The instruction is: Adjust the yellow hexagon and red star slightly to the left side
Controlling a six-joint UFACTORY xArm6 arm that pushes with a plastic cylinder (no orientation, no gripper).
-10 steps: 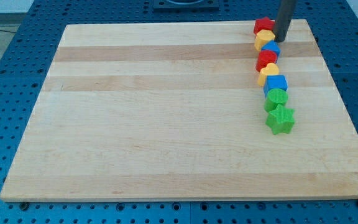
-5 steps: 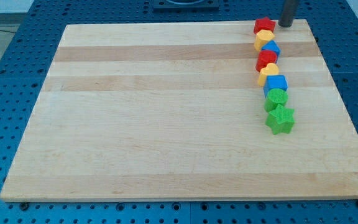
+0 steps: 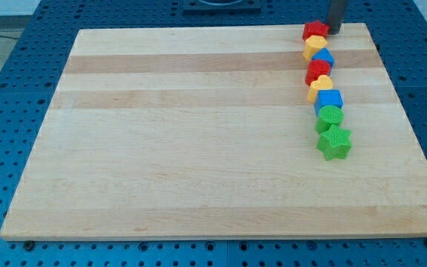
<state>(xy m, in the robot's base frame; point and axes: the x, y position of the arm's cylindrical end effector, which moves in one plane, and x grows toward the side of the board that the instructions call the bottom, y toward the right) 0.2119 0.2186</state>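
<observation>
Camera view: my tip (image 3: 334, 32) touches red star (image 3: 315, 31).

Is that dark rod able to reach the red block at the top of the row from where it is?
Probably yes. My tip sits just to the view's right of the red block, with nothing between them.

The rod (image 3: 336, 16) is cut off by the view's top edge. My tip (image 3: 335, 33) sits just right of the far red block (image 3: 315, 30), which is a star.
</observation>
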